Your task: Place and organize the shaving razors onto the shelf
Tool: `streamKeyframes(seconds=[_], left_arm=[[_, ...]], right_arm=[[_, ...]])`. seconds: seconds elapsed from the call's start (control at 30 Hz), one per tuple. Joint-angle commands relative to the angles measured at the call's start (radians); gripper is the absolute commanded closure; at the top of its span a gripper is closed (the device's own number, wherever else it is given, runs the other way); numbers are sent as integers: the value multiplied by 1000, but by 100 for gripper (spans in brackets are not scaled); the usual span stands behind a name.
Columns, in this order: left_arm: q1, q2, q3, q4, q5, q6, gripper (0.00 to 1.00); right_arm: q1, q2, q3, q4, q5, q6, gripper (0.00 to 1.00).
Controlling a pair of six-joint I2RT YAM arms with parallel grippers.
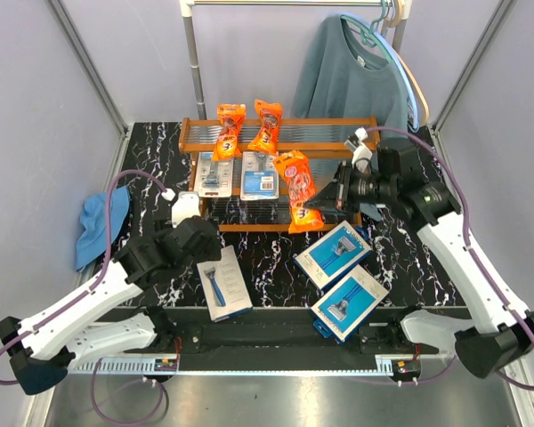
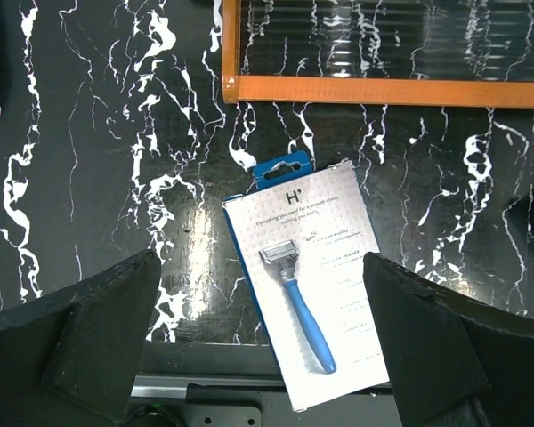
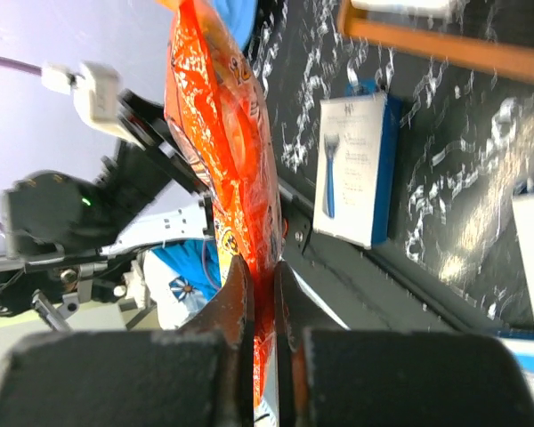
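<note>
The wooden shelf (image 1: 279, 123) stands at the back of the table. Two orange bags (image 1: 229, 131) (image 1: 267, 126) lie on its top tier, and two blister cards (image 1: 214, 173) (image 1: 259, 173) on the middle tier. My right gripper (image 1: 325, 203) is shut on the third orange bag (image 1: 295, 189), holding it over the shelf's lower right; the right wrist view shows the bag (image 3: 227, 133) pinched between the fingers (image 3: 236, 294). Three razor boxes (image 1: 223, 282) (image 1: 336, 253) (image 1: 350, 302) lie in front. My left gripper (image 2: 260, 267) is open above the left box (image 2: 316, 294).
A blue cloth (image 1: 98, 222) lies at the table's left edge. A metal clothes rail (image 1: 194, 53) with a teal sweater (image 1: 351, 76) stands behind the shelf. Grey walls close in both sides. The shelf's front rail (image 2: 383, 91) is just beyond the left box.
</note>
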Motion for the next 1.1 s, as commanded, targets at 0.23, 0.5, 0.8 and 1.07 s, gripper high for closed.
streamKeyframes(seconds=[0.23, 0.5, 0.8, 1.07], left_arm=[[13, -15, -22, 13, -13, 18, 1], [15, -19, -34, 22, 12, 34, 1], [18, -22, -42, 27, 16, 47, 1], [18, -15, -48, 27, 21, 53, 1]], right_arm=[[-6, 294, 442, -130, 78, -123, 100], [-50, 517, 705, -198, 60, -134, 100], [-133, 698, 1001, -305, 8, -137, 100], [-144, 792, 1105, -382, 3, -148, 100]])
